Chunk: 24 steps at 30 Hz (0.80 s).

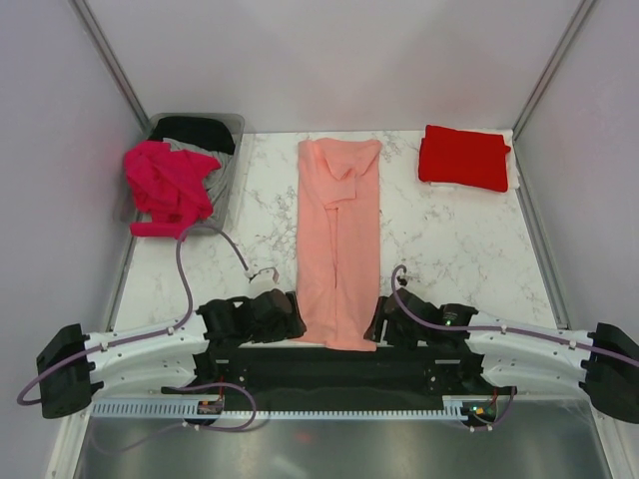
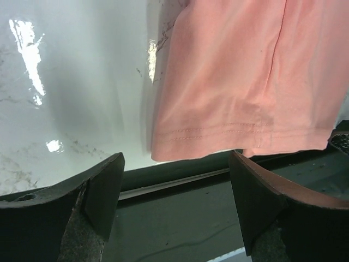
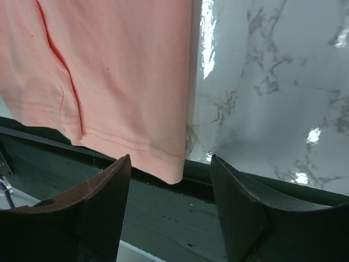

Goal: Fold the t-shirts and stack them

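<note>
Salmon pink t-shirt (image 1: 339,239) hem lies between left tool (image 2: 175,164) and right tool (image 3: 170,164), both wide open, empty.

Even overhead light keeps shadows soft. White glare streaks the marble table (image 2: 82,109) in both wrist views.

Clear grey bin (image 1: 236,140) far-left corner, on marble tbl (image 1: 449,239).
</note>
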Each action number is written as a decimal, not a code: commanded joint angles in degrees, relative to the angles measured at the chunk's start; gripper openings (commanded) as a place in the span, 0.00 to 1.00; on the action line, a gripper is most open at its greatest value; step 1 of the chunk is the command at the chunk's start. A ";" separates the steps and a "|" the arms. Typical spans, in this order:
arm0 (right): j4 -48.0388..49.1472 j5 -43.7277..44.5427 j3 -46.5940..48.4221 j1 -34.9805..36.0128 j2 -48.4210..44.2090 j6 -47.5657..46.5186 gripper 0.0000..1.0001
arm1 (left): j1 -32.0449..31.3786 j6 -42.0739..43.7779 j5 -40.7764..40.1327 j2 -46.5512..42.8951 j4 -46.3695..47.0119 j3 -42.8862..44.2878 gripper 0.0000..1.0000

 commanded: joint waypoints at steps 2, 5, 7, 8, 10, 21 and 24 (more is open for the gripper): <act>5.86 2.66 0.33 2.96 4.79 3.65 0.64 | 0.18 -1.02 -0.51 1.69 7.40 -1.10 0.83; 7.02 2.84 0.59 3.85 7.52 3.65 0.51 | 0.18 -1.80 -0.34 3.18 8.36 -1.89 0.79; 6.84 2.92 0.68 3.93 7.97 3.65 0.45 | 0.18 -2.07 -0.08 3.80 9.15 -2.42 0.76; 6.76 3.10 0.59 4.02 7.79 3.65 0.43 | 0.18 -2.16 0.10 3.80 9.42 -2.51 0.75; 6.76 3.45 0.15 3.94 7.35 3.82 0.38 | 0.18 -2.25 0.80 3.98 10.03 -2.86 0.70; 5.97 4.42 -0.64 3.93 6.56 3.83 0.25 | 0.18 -5.32 0.63 4.34 11.09 -6.37 0.35; 5.96 4.59 -0.82 3.85 6.38 3.74 0.11 | 0.18 -5.94 0.28 3.72 11.00 -6.64 0.14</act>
